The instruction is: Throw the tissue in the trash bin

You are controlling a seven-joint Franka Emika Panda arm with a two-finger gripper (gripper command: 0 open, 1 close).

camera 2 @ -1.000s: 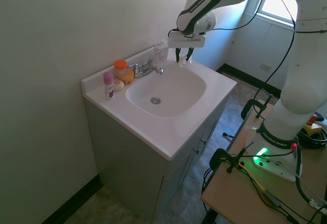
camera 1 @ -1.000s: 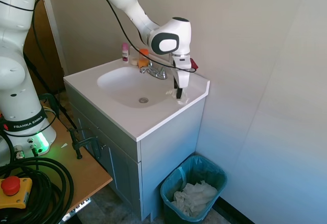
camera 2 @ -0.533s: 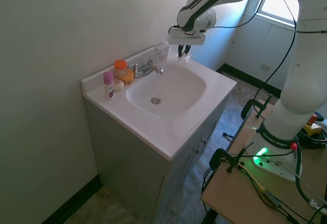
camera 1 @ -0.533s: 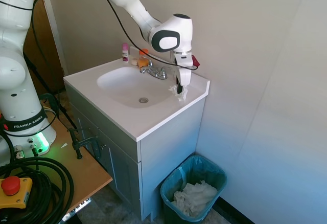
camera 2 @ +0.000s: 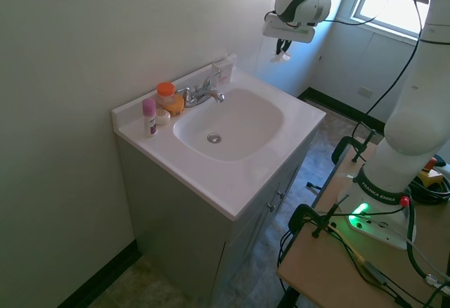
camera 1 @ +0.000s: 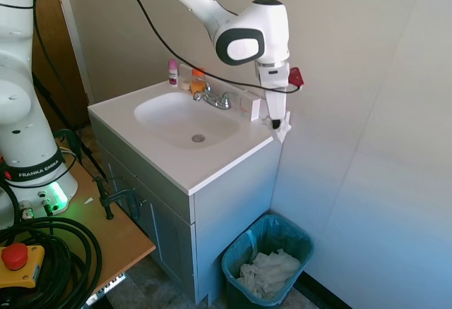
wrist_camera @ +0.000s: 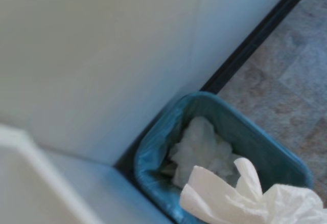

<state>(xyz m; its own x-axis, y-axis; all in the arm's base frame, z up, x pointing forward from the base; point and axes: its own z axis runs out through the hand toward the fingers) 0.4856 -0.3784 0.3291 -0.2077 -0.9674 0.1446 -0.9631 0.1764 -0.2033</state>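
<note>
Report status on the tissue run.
Claw shut on tissue, past the counter's corner. Bin on the floor below, open, paper inside. Nothing in the way.

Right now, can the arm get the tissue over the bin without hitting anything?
Probably yes. The gripper holds the tissue past the vanity's corner, and the bin stands open on the floor below, with only open air between them.

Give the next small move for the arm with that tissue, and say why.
Probably carry it a little further out over the trash bin before letting go. The gripper is shut on the tissue past the vanity's corner, high above the floor, and the bin's opening sits below it in the wrist view.
</note>
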